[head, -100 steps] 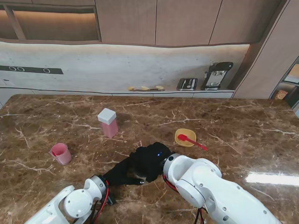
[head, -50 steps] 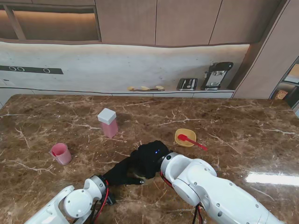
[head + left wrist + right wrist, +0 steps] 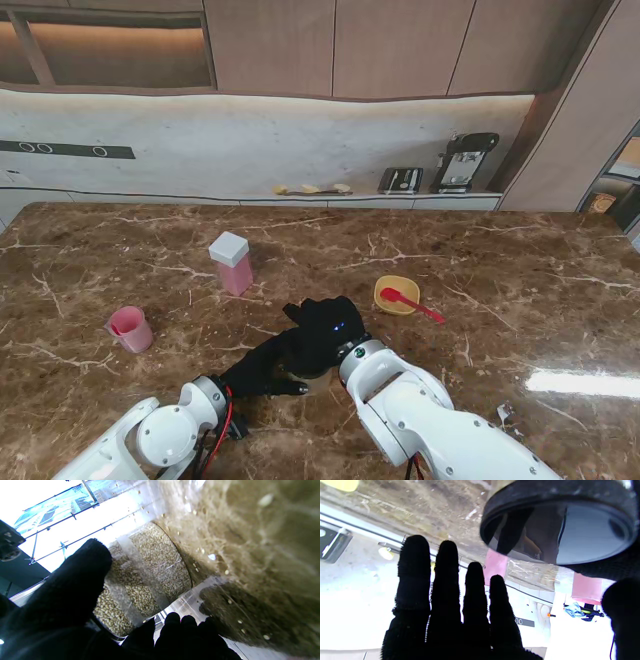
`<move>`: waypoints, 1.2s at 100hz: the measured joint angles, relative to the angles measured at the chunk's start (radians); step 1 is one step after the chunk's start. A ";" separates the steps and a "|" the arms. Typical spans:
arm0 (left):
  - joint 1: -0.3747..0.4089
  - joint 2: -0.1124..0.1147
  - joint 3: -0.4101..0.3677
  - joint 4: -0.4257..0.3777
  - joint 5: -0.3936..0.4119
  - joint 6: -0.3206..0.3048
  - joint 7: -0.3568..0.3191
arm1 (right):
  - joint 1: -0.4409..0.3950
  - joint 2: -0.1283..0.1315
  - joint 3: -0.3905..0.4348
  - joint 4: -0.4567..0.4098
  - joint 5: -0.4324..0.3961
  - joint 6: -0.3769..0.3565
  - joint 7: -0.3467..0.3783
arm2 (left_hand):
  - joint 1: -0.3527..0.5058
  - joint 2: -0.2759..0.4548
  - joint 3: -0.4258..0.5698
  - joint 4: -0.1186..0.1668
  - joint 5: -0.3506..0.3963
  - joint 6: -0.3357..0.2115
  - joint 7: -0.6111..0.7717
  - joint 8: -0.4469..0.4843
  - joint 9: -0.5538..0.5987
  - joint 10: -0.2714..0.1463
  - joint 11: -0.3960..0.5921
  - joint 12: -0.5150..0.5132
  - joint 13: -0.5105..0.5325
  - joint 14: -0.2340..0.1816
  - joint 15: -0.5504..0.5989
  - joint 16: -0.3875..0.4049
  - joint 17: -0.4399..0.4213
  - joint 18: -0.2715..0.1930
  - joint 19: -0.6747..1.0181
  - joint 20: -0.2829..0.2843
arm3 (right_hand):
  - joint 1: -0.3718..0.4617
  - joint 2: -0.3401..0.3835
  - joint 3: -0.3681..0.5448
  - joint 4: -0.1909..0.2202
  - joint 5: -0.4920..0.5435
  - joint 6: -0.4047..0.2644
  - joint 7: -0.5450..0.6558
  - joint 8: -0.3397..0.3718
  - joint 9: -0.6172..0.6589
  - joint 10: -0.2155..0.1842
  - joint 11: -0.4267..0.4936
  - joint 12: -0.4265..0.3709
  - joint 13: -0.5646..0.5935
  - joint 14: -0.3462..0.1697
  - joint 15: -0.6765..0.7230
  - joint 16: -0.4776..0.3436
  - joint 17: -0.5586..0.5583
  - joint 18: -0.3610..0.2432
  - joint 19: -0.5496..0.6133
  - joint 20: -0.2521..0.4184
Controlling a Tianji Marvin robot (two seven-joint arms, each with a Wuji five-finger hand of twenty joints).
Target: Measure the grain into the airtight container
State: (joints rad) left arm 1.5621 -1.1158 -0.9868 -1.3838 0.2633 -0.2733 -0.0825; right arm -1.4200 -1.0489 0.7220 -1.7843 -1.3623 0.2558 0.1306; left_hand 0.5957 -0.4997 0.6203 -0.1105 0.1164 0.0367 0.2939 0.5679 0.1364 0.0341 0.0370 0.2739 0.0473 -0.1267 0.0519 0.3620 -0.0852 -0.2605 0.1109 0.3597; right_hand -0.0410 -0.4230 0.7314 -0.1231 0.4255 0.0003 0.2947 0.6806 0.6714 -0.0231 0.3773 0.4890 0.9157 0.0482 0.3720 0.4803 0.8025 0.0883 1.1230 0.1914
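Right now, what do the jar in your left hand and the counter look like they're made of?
Jar: clear plastic or glass, glossy; the grain shows through its wall. I can't tell which. Counter: polished brown stone, likely marble, with pale veins and a bright reflection.

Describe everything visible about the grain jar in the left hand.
The grain jar is a clear, round, plastic-looking container holding pale, small-kernelled grain, with loose grains clinging to its wall. The black-gloved left hand wraps it, thumb on one side and fingers on the other. In the stand view both hands hide it almost entirely. The right hand is over it, fingers straight; the right wrist view shows a dark round rim, probably its lid or mouth.
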 measured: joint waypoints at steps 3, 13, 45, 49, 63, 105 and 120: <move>0.000 0.000 0.000 0.000 0.000 0.000 0.000 | -0.016 0.000 0.019 -0.019 -0.010 -0.005 0.011 | 0.000 0.000 0.000 0.000 0.000 0.000 0.000 0.000 0.000 0.000 0.000 0.000 0.000 0.000 0.000 0.000 0.000 0.000 0.000 0.000 | 0.000 0.000 0.001 0.000 0.000 -0.001 -0.007 -0.005 -0.011 0.000 -0.018 -0.009 -0.022 0.008 -0.020 -0.004 -0.021 0.011 -0.014 0.000; 0.000 0.000 0.000 0.000 0.000 -0.001 0.000 | -0.046 0.003 0.058 -0.072 0.007 -0.013 0.041 | 0.000 0.000 0.000 0.000 0.000 0.000 0.000 0.000 0.000 0.000 0.000 0.000 0.000 0.000 0.000 0.000 0.000 0.000 0.000 0.000 | 0.010 -0.020 0.009 0.005 0.000 -0.003 -0.023 -0.010 -0.055 0.000 -0.075 -0.036 -0.107 0.016 -0.062 -0.030 -0.102 0.030 -0.065 0.000; -0.001 0.000 0.001 0.002 0.002 -0.003 0.000 | -0.001 0.038 0.117 -0.151 0.281 -0.186 0.371 | 0.000 0.000 0.000 0.000 0.000 0.000 0.000 0.000 0.000 0.000 0.000 0.000 0.000 0.000 0.000 0.000 0.000 0.000 0.000 0.000 | 0.601 -0.331 0.092 0.020 -0.102 0.025 -0.174 -0.111 -0.283 0.025 -0.180 -0.134 -0.363 0.069 -0.164 -0.142 -0.310 0.049 -0.264 0.000; -0.001 0.000 0.000 0.002 0.002 -0.003 0.000 | 0.011 0.042 0.112 -0.147 0.260 -0.198 0.379 | 0.000 0.000 0.000 0.000 0.000 0.000 0.000 0.001 0.000 0.000 -0.001 0.000 0.000 0.000 0.000 0.000 0.000 0.000 0.000 0.000 | 0.601 -0.371 0.203 0.014 -0.116 0.023 -0.178 -0.112 -0.296 0.028 -0.187 -0.135 -0.361 0.071 -0.153 -0.142 -0.310 0.049 -0.264 0.000; -0.001 0.000 0.000 0.002 0.003 -0.003 0.000 | 0.044 0.045 0.088 -0.127 0.265 -0.195 0.391 | -0.001 0.000 0.000 0.000 0.000 0.000 0.000 0.001 0.000 0.000 -0.001 0.000 0.000 0.000 0.000 0.000 0.000 0.000 0.000 0.000 | 0.602 -0.398 0.298 0.006 -0.116 -0.027 -0.180 -0.119 -0.296 0.028 -0.180 -0.135 -0.360 0.071 -0.150 -0.142 -0.306 0.049 -0.264 0.000; -0.001 0.000 0.001 0.002 0.004 -0.005 0.000 | 0.072 0.044 0.030 -0.065 0.207 -0.181 0.274 | -0.002 0.000 0.001 0.002 0.001 -0.018 0.001 0.001 0.000 0.000 -0.001 0.000 -0.001 0.000 0.000 0.000 -0.002 0.000 0.000 0.000 | 0.478 -0.444 0.275 -0.062 0.027 -0.056 0.029 0.056 -0.095 0.027 0.065 0.097 -0.058 0.011 0.180 0.102 0.018 -0.078 0.007 0.052; -0.001 0.000 0.000 0.002 0.004 -0.005 0.000 | 0.058 0.034 0.000 -0.037 0.171 -0.078 0.182 | -0.001 0.001 0.005 0.003 0.001 -0.007 0.000 0.001 0.000 0.000 -0.001 0.000 0.000 0.000 0.000 0.000 -0.001 0.000 0.000 0.000 | 0.295 -0.397 0.258 -0.070 0.055 0.005 0.091 0.085 -0.011 0.025 0.138 0.137 0.134 -0.067 0.327 0.150 0.189 -0.121 0.133 0.075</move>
State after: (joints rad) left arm 1.5615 -1.1154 -0.9866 -1.3815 0.2669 -0.2780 -0.0824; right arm -1.3616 -1.0148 0.7220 -1.8217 -1.1910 0.1775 0.3127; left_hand 0.5950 -0.4992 0.6252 -0.1074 0.1171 0.0299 0.2941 0.5690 0.1364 0.0341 0.0361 0.2739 0.0469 -0.1267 0.0519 0.3620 -0.0859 -0.2605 0.1109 0.3598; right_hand 0.2538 -0.8202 0.9892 -0.1928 0.4803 0.0053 0.3860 0.7653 0.6605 0.0017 0.5152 0.6261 1.0499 -0.0184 0.6985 0.6299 0.9914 -0.0323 1.2555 0.2662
